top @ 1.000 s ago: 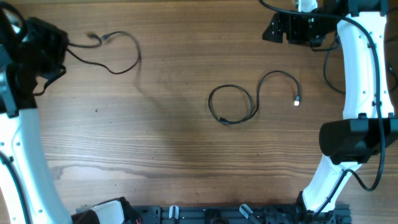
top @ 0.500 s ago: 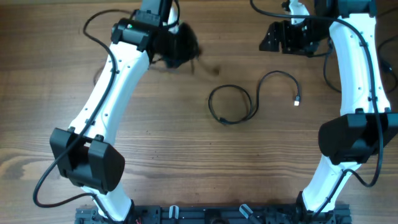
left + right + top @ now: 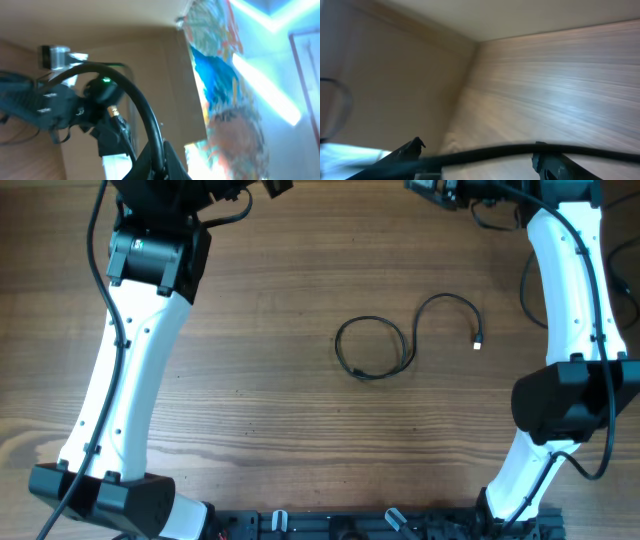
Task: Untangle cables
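Observation:
One black cable [image 3: 375, 350] lies in a loop at the table's middle, its small plug [image 3: 478, 340] off to the right. My left gripper [image 3: 161, 167] is raised and pointing away from the table, shut on another black cable [image 3: 145, 107] that arcs up and to the left. In the overhead view it sits at the far edge [image 3: 268, 186]. My right gripper [image 3: 477, 146] is open wide, and a blurred black cable [image 3: 580, 150] crosses between its fingers. From overhead this gripper [image 3: 440, 185] is at the far right edge.
My left arm [image 3: 130, 380] stretches along the left side of the wooden table [image 3: 260, 420]. My right arm [image 3: 575, 280] runs down the right side. A black rail [image 3: 340, 525] lines the near edge. The left wrist view faces a wall and a colourful picture [image 3: 225, 75].
My left arm swung from the far left to the top middle and lifted. The cable that lay at the upper left has left the table. My right gripper moved toward the far edge.

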`<state>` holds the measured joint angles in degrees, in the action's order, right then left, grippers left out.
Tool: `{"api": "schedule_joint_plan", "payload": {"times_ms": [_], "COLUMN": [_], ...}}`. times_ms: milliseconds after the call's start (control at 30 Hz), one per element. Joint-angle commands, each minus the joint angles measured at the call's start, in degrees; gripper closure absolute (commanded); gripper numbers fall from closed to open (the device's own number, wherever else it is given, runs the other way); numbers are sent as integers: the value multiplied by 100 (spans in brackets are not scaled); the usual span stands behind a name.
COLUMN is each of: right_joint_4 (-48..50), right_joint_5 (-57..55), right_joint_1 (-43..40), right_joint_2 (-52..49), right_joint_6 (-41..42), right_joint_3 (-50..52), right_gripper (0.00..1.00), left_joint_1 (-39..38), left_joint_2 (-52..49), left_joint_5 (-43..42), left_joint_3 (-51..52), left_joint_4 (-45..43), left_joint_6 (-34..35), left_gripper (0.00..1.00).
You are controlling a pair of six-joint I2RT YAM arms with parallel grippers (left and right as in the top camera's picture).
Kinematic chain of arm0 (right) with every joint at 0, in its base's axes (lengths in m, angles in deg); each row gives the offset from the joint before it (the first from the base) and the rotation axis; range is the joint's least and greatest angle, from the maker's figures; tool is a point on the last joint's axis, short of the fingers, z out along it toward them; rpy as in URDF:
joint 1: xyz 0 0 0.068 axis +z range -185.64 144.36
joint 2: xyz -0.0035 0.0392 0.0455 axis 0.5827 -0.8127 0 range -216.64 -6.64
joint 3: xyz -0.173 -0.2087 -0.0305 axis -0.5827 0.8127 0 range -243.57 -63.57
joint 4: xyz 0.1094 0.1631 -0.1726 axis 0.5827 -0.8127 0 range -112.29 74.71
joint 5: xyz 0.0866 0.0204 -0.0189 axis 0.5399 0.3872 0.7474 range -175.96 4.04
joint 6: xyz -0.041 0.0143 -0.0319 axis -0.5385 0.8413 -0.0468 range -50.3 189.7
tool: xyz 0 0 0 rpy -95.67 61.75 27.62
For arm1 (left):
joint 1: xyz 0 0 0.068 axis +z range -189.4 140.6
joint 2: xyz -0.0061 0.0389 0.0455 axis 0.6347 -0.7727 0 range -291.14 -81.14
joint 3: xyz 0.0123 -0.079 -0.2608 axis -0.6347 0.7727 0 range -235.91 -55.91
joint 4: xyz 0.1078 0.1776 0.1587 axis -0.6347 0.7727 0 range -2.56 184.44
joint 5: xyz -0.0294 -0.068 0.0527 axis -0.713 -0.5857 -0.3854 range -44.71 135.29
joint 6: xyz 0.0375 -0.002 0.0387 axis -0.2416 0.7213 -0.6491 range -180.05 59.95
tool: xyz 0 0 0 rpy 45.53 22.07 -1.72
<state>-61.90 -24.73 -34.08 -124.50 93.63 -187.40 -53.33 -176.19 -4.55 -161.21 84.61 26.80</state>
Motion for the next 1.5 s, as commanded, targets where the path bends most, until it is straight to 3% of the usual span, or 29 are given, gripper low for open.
{"api": "schedule_joint_plan", "payload": {"times_ms": [0, 133, 167, 300, 367, 567, 600, 633, 667, 700, 767, 833, 933, 967, 1067, 1300, 1400, 1467], "right_joint_4": [225, 131, 280, -59, -22, 549, 588, 586, 581, 520, 258, -225, -824, -1069, -1106, -358, -592, -1281], "right_joint_5": [1287, 719, 284, 304, 42, -153, -457, -822, -1209, -1486, -1493, -1495, -1648, -1941, -1969, -1657, -2273, -3836], "right_joint_1": [-179, -326, -234, 83, 358, 813, 918, 966, 968, 909, 662, 278, -286, -527, -1082, -2835, -3534, -4006], "right_joint_2": [142, 140, 105, -83, -304, -778, -835, -850, -848, -811, -702, -470, -24, 293, 1121, 3276, 3517, 3272], "right_joint_6": [750, 675, -210, -3244, -4098, -4673, -4618, -4424, -3899, -3036, -2638, -2614, -2245, -2055, -1633, -870, -669, -647], "right_joint_3": [-28, -28, -28, -22, 28, 48, 48, 48, 48, 48, 48, 46, 46, 44, 39, 39, 42, 44], "right_gripper": [25, 26, 25, 25, 25, 32, 37, 71, 96, 96, 96, 96, 96, 96, 96, 96, 96, 96], "left_joint_1": [155, 199, 188, 190, 188, 190, 190, 190, 190, 223, 358, 516, 579, 579, 579, 579, 579, 581], "left_joint_2": [-31, -33, -31, -31, -31, -31, -31, -31, -31, -31, -33, -37, -55, -55, -66, -66, -72, -76], "left_joint_5": [739, 1032, 1021, 935, 896, 859, 859, 850, 833, 835, 957, 1480, 3285, 4113, 5211, 5746, 5746, 5936], "left_joint_3": [-50, -50, -50, -50, -50, -50, -50, -50, -50, -50, -46, -46, -46, -46, -35, -35, -35, -35], "left_joint_4": [839, 1294, 1294, 1231, 1204, 1110, 1102, 1108, 1158, 1307, 1934, 3086, 5058, 5709, 6614, 6784, 6784, 6808], "left_joint_6": [282, 280, 308, 684, 942, 1137, 1132, 1086, 970, 688, 166, -509, -1224, -1434, -1615, -2087, -2087, -2168], "left_gripper": [96, 96, 96, 96, 96, 96, 96, 96, 96, 96, 92, 64, 23, 0, 0, 0, 0, 0]}}
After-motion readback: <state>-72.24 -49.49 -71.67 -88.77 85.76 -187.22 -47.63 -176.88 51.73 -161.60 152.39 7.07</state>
